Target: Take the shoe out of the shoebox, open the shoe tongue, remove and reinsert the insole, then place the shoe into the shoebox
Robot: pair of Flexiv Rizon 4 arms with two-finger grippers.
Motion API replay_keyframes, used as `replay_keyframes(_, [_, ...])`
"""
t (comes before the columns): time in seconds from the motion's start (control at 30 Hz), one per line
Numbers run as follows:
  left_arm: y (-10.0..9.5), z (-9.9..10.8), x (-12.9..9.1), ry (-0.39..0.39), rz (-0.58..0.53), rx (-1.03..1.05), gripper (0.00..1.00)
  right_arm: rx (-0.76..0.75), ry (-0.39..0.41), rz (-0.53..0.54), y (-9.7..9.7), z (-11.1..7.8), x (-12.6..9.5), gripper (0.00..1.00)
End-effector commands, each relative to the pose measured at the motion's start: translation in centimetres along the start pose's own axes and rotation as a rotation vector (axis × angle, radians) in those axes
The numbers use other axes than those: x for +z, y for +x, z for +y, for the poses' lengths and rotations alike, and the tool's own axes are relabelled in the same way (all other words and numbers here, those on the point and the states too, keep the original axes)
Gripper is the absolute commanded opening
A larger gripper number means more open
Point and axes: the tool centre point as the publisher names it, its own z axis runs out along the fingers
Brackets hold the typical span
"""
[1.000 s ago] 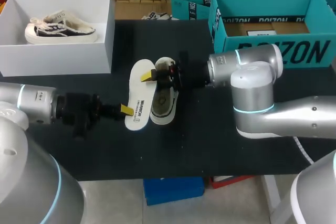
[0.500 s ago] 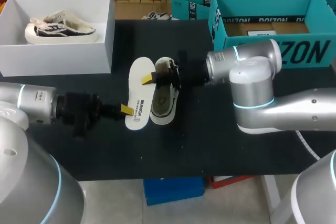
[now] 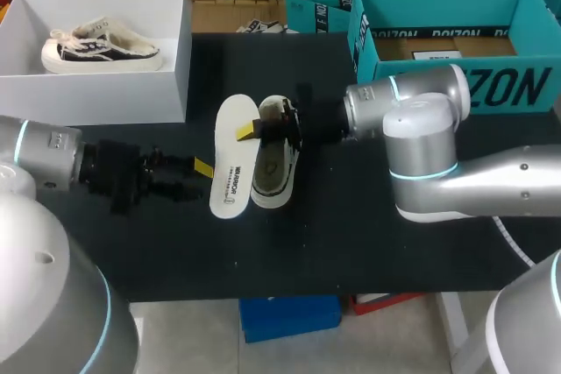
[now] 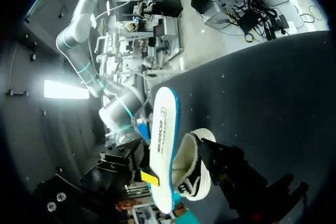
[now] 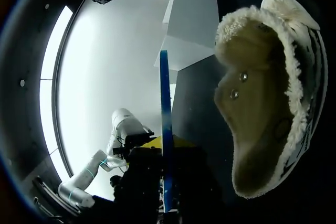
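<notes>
A white insole [image 3: 232, 157] is held up above the black table beside the fleece-lined shoe [image 3: 273, 165]. My right gripper [image 3: 252, 129] is shut on the insole's far end. In the right wrist view the insole [image 5: 165, 119] runs edge-on as a blue strip down into that gripper [image 5: 167, 153], with the shoe [image 5: 262, 103] next to it. My left gripper [image 3: 198, 167] stands open just left of the insole's near end and holds nothing. In the left wrist view the insole [image 4: 163, 140] and shoe [image 4: 191, 169] lie just ahead of its yellow fingertip [image 4: 149, 176].
A white shoebox [image 3: 166, 85] at the back left holds a second, black-and-white shoe [image 3: 101, 45]. Teal boxes [image 3: 456, 81] stand at the back right, behind my right arm. The table's front edge runs close below both arms.
My left gripper has opened, let go of the insole's near end and drawn back to the left. My right gripper shut on the insole's far end. Insole and shoe have barely shifted.
</notes>
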Motion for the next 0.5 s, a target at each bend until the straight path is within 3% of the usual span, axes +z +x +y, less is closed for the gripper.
replay_keyframes(0.03, [-2.2,-0.3,-2.9,0.024,0.259,-0.006,1.0,0.0,-0.002,0.0,0.0,0.0,0.1,0.0])
replay_keyframes(0.27, [-5.0,-0.2,-3.2,0.097,0.575,0.047,1.0,0.0,-0.002,0.0,0.0,0.0,0.1,0.0])
replay_keyframes(0.5, [-8.4,0.2,-2.2,0.028,0.887,0.135,1.0,0.0,-0.002,0.0,0.0,0.0,0.1,0.0])
